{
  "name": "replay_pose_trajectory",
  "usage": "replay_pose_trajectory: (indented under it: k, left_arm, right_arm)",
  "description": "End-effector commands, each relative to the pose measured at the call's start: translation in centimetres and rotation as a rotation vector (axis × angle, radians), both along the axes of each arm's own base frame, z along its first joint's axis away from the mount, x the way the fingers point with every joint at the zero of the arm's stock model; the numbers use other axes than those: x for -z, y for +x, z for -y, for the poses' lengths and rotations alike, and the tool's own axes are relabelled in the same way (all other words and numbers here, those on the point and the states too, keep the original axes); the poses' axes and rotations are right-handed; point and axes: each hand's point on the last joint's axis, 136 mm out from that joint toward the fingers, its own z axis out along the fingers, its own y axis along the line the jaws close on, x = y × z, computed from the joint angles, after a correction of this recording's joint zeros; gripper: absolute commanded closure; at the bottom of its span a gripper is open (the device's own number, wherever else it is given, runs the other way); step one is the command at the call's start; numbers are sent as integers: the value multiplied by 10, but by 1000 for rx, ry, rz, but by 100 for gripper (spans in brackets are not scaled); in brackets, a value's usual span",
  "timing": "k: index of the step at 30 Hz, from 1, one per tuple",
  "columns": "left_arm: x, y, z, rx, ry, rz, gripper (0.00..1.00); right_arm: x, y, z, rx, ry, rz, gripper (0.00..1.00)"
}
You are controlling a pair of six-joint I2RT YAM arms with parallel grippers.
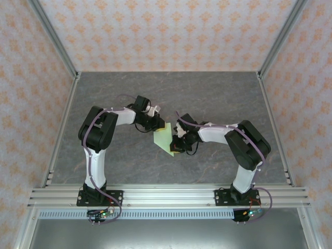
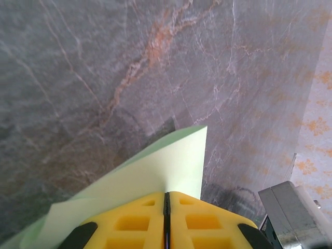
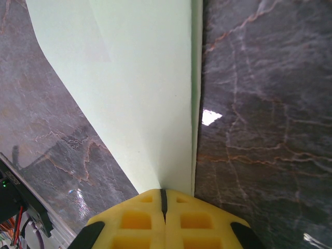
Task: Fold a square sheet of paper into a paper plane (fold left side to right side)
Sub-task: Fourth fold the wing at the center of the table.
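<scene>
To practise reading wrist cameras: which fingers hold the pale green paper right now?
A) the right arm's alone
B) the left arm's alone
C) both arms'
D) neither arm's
C: the left arm's fingers and the right arm's fingers are each shut on the pale green sheet of paper, which runs into the seam between each pair.

One pale green paper sheet (image 1: 164,140), two arms (image 1: 98,135) (image 1: 244,142), two end effectors (image 2: 167,199) (image 3: 164,194), one table (image 1: 207,93).
</scene>
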Motion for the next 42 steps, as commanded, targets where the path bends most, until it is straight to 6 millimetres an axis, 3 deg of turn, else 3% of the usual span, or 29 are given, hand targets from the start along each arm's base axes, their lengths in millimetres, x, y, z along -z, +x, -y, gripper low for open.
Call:
replay_pose_trajectory:
  k: [1, 15, 20, 24, 28, 33, 37, 42]
  left_arm:
    - [15, 40, -31, -66, 90, 98, 90]
    - [2, 69, -47, -63, 68, 103, 87]
    - [-21, 77, -49, -67, 39, 134, 85]
    - [-47, 76, -49, -66, 36, 175, 82]
    - [-71, 66, -54, -99, 37, 218, 73]
    - [-94, 45, -68, -201, 50, 267, 58]
    - [-89, 21, -76, -294, 34, 229, 54]
    - [-69, -13, -51, -237, 23, 176, 53]
  right_arm:
    - [64, -56, 81, 9, -389, -184, 100]
    - [60, -50, 72, 8, -337, -157, 100]
    - [50, -39, 53, 17, -240, -121, 100]
    - [26, -16, 33, 23, -155, -34, 99]
    - [-13, 14, 11, 22, -58, 105, 88]
    - [-64, 44, 10, 76, -19, 325, 64]
    - [-90, 56, 29, 131, -55, 470, 49]
    - [-107, 59, 46, 192, -60, 564, 38]
